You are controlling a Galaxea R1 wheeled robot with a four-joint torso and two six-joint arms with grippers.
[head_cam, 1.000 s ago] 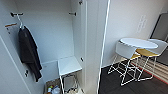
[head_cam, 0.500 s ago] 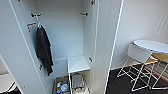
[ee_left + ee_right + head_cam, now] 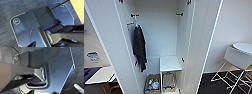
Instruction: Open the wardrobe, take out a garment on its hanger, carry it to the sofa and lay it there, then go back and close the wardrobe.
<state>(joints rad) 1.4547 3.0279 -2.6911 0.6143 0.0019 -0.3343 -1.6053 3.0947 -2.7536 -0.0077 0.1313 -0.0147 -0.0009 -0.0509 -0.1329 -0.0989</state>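
The wardrobe (image 3: 159, 35) stands open right in front of me in the head view. Its left door (image 3: 106, 50) and right door (image 3: 204, 45) are swung wide. The inside is white, with dark hooks (image 3: 134, 15) high on the side walls. A dark grey-black garment (image 3: 139, 47) hangs from a hook on the left wall. Both wrist views look down past my own dark plate and arm onto grey carpet (image 3: 7, 12).
Inside the wardrobe, a small white stool (image 3: 169, 63) stands on the floor beside a box (image 3: 152, 85) of small items. A white chair with thin legs (image 3: 236, 58) and a round white table stand at the right. A low white table (image 3: 100, 75) is at the left.
The camera has turned and moved back, so the wardrobe now sits smaller and at the middle of the picture, with the chair and table pushed to the right edge.
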